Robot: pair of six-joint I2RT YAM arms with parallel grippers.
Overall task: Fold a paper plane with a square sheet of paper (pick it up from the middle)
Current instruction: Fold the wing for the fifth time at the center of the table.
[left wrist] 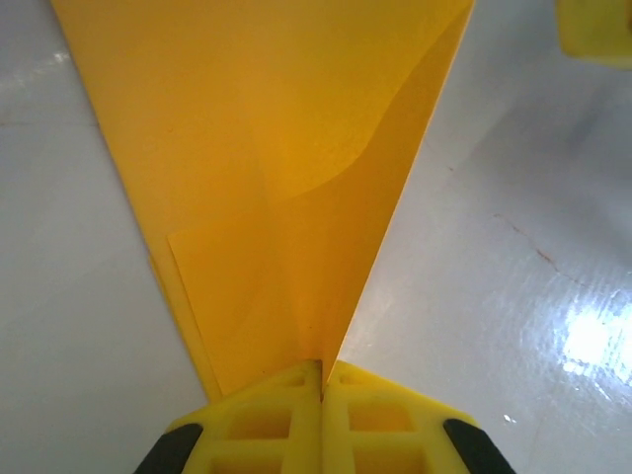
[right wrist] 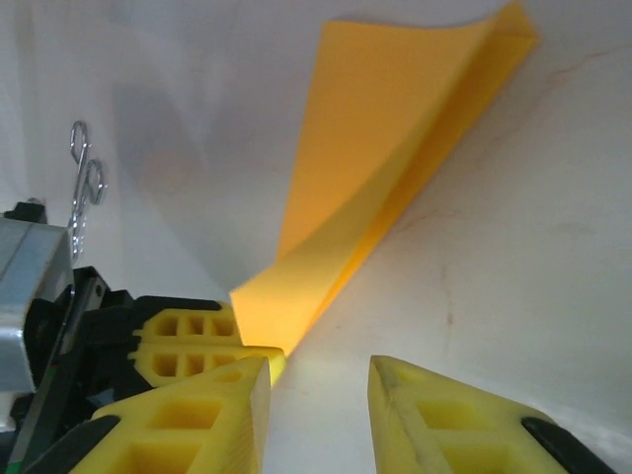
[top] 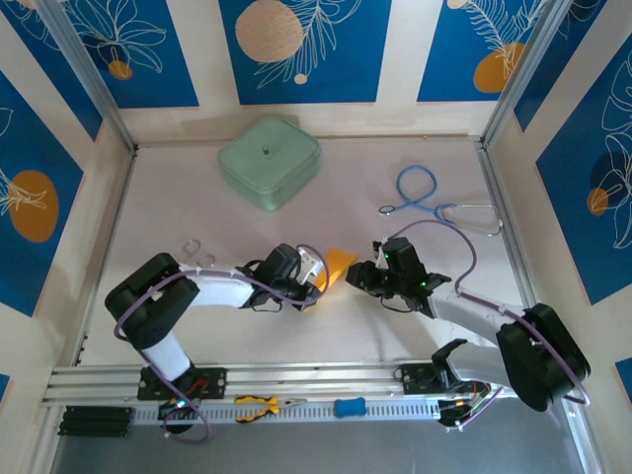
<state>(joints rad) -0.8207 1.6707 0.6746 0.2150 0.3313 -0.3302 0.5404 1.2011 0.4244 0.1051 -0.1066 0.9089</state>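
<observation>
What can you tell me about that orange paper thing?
The paper is bright orange-yellow, thin and plain. It is folded into a long wedge, with layers overlapping and one flap curling loose. The left gripper pinches its narrow end, and the wide end fans out away from it. The right gripper is open nearby, not touching it.

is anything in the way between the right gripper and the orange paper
Nothing visible lies between them. The right gripper, open, faces the folded paper across bare table. The left gripper is shut on the paper's narrow tip, close beside the right gripper's fingers, so that end is crowded.
</observation>
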